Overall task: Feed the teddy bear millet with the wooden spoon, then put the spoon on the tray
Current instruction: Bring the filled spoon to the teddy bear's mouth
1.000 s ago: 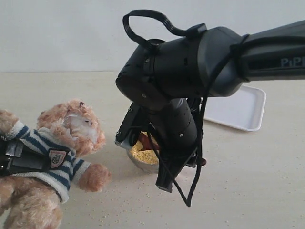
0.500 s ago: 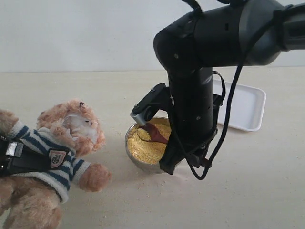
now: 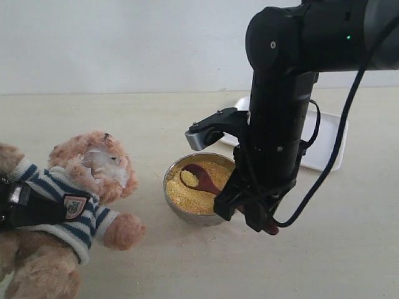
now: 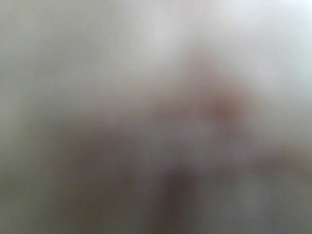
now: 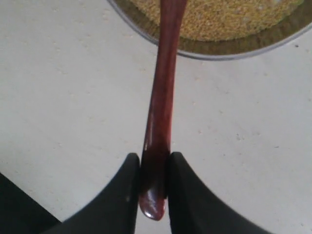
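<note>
Right claw pinched the tail end of the slim, dark red-brown wooden spoon, which looked light, stiff and slippery, its scoop over golden millet in the round shiny metal bowl.

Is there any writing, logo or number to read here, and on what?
No text can be read.
The small shield-shaped badge on the striped shirt of the fluffy pinkish-tan teddy bear is too small to make out.
The black robot arm shows no lettering.
The left wrist view is wholly blurred.
</note>
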### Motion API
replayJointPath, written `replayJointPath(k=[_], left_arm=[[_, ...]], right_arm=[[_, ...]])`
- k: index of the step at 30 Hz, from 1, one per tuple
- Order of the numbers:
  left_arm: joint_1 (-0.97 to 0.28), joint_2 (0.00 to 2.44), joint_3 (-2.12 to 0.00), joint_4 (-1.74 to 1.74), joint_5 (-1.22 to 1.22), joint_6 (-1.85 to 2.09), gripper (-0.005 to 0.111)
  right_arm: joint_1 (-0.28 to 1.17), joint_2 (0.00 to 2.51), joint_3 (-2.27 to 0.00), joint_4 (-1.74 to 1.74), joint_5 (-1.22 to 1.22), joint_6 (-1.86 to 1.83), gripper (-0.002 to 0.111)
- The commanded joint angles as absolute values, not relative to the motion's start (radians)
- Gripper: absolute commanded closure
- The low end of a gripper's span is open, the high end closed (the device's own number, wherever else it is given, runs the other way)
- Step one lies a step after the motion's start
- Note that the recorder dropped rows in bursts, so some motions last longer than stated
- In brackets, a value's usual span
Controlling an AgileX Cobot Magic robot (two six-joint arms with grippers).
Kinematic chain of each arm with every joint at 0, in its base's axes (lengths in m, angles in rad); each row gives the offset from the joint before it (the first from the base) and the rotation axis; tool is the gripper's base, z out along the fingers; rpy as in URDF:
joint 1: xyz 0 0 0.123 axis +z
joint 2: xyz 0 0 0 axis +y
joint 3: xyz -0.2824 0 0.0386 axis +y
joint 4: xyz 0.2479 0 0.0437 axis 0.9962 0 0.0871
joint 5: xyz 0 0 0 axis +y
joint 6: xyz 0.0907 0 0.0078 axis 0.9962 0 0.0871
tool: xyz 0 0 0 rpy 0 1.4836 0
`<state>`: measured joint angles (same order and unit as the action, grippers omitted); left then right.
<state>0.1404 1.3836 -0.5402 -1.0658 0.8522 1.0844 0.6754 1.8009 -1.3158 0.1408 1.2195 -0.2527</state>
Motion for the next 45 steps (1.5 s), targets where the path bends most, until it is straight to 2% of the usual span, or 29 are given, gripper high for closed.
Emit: replayJointPath(k=[1,14,34,45], left_arm=[[0.142,1.386,-0.540,-1.080,0.856,1.093,0.101],[0.142,1.386,-0.540,-1.080,0.856,1.093,0.101],[0.142,1.386,-0.540,-1.080,0.856,1.093,0.101],[0.142,1.386,-0.540,-1.080,0.856,1.093,0.101]], right_arm=[[0.654,1.766,-1.286,0.179,1.221,-0.264,0.099],[0.661,1.726,-1.290,0.177,1.221,-0.275,0.099],[0.893,1.729,-1.490,0.129,1.221,-0.228,0.099],[0.980,1.874,-1.648,0.015,1.221,-0.183,0.099]])
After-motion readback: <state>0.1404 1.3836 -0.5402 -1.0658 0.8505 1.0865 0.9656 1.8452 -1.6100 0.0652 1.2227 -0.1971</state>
